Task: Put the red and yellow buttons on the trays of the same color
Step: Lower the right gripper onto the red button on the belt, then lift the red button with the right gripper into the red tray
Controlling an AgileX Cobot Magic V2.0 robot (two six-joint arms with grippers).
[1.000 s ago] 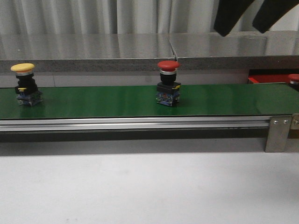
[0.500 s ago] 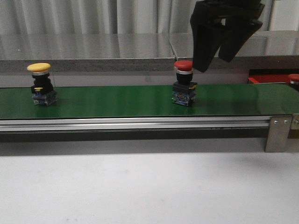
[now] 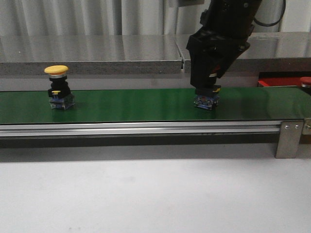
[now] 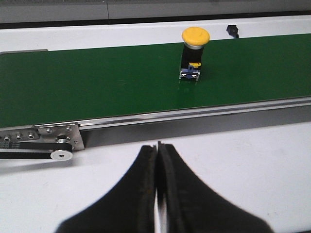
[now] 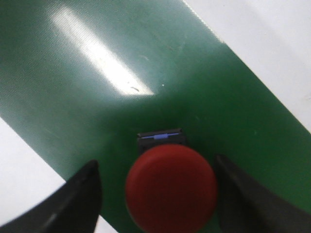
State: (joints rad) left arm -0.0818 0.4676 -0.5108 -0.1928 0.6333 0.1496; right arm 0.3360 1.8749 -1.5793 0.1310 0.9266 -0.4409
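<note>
Jaws apart, right gripper (image 5: 167,194) straddles upright red button (image 5: 171,187); contact unclear.

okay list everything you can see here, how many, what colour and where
Belt: one, dark green, running left to right across the table.
Yellow button: one, on the belt, left part.
Red button: one, on the belt, between the right gripper's fingers.
Tray: one, red, far right behind the belt, with another red button on it.
Table: one, white, under the belt.
Left gripper: shut, over the table near the belt.
Right gripper: open, straddling the red button.
</note>
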